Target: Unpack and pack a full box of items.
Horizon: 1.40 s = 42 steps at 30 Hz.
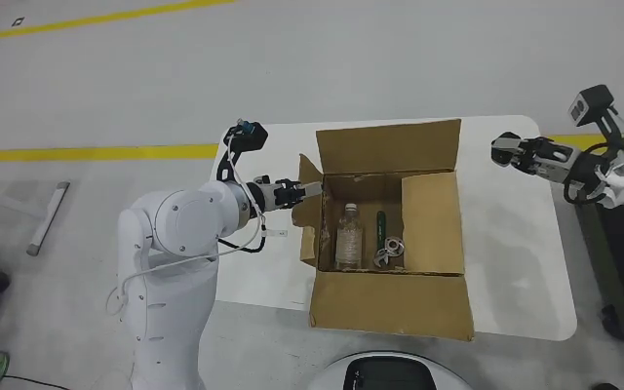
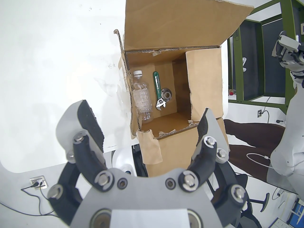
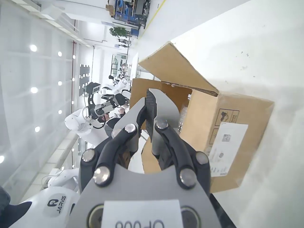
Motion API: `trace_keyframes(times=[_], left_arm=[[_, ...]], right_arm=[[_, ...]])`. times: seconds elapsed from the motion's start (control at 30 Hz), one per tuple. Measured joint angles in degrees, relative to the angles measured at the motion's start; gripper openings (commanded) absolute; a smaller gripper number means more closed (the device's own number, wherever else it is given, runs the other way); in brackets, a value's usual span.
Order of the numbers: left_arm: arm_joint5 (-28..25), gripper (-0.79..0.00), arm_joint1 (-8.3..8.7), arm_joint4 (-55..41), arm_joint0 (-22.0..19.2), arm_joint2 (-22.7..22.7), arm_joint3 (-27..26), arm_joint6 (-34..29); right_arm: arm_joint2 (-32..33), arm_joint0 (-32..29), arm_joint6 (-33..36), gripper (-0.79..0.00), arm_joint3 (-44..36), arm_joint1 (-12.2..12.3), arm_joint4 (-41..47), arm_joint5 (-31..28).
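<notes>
1. A brown cardboard box is sitting in the middle of the white worktop with its top open.
2. The flap at 12 o'clock is standing up, the flap at 6 o'clock is hanging outward, and the flap at 3 o'clock is leaning in over the box.
3. A clear plastic bottle with a white cap is lying on the box floor on the 9 o'clock side.
4. A wrench with a green handle is lying just beside the bottle, toward 3 o'clock.
5. A small round metal ring is lying by the head of the wrench, on its 3 o'clock side.
6. The left tool is hanging just beside the box's torn 9 o'clock flap. Its fingers are spreading wide and are holding nothing.
7. The right tool is hanging well apart from the box, out toward 2 o'clock by the worktop's edge. Its fingers are pressing together with nothing between them.
</notes>
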Motion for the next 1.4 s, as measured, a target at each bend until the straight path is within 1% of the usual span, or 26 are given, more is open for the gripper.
trace_keyframes(times=[0.13,0.2,0.27,0.3,0.33,0.4,0.47,0.5,0.57,0.67,0.77,0.87,0.97,1.13,1.27,1.4], left_arm=[[-0.1,0.0,0.03,0.0,0.4,-0.1,0.1,0.5],[-0.4,0.0,0.26,1.0,2.0,-0.6,0.3,2.9],[-0.3,0.0,0.61,4.5,3.1,-1.0,-0.1,4.9],[-0.4,-0.111,0.75,6.2,3.4,-1.0,-0.4,5.6],[-0.3,-0.326,0.87,7.7,3.8,-1.1,-0.5,6.1],[0.3,-0.554,1.02,9.4,4.5,-1.4,-0.3,7.4],[0.3,-0.717,1.14,10.3,5.2,-1.6,0.1,8.6],[0.3,-0.785,1.18,10.5,5.4,-1.6,0.4,9.0],[0.3,-0.785,1.25,11.0,6.1,-1.4,1.2,9.8],[0.2,-0.785,1.28,11.4,7.1,-0.5,2.4,10.8],[-0.1,-0.785,1.2,10.7,7.8,0.8,3.3,11.1],[-0.3,-0.785,1.0,8.0,7.8,1.9,4.1,11.0],[-1.0,-0.785,0.77,5.1,7.1,3.2,5.0,10.8],[-3.6,-0.785,0.4,1.3,5.3,6.4,6.0,9.8],[-5.0,-0.785,0.05,-1.7,4.0,9.0,6.5,9.1],[-6.6,-0.785,-0.31,-4.8,3.0,11.9,7.5,8.1]], right_arm=[[0.0,-0.2,-0.3,-0.785,-0.1,0.0,-0.1,-0.2],[0.0,-1.4,-3.4,-0.785,-0.3,-0.1,-0.5,-0.8],[0.3,-2.3,-7.5,-0.785,-0.4,-0.2,-0.2,-0.9],[0.4,-2.6,-8.7,-0.785,-0.4,-0.3,-0.1,-0.9],[0.4,-2.7,-9.7,-0.785,-0.4,-0.3,0.1,-0.8],[0.3,-2.5,-11.1,-0.785,0.5,-0.3,0.7,-0.3],[-0.1,-1.6,-12.6,-0.785,2.2,-0.4,1.5,0.2],[-0.4,-1.1,-13.4,-0.785,3.1,-0.5,2.1,0.4],[-1.4,0.6,-15.5,-0.785,5.5,-0.8,4.1,1.2],[-3.9,4.2,-18.1,-0.785,8.9,-1.2,4.8,2.6],[-7.4,8.8,-17.3,-0.785,12.3,-1.6,4.8,2.7],[-11.1,13.2,-16.6,-0.785,16.2,-2.1,3.9,2.4],[-14.6,17.1,-16.2,-0.785,20.7,-2.7,3.4,2.5],[-19.8,22.3,-15.7,-0.785,27.6,-3.8,2.2,2.4],[-22.7,25.3,-14.2,-0.785,31.2,-4.7,2.8,1.9],[-24.5,27.2,-11.4,-0.785,32.7,-5.2,3.8,0.3]])
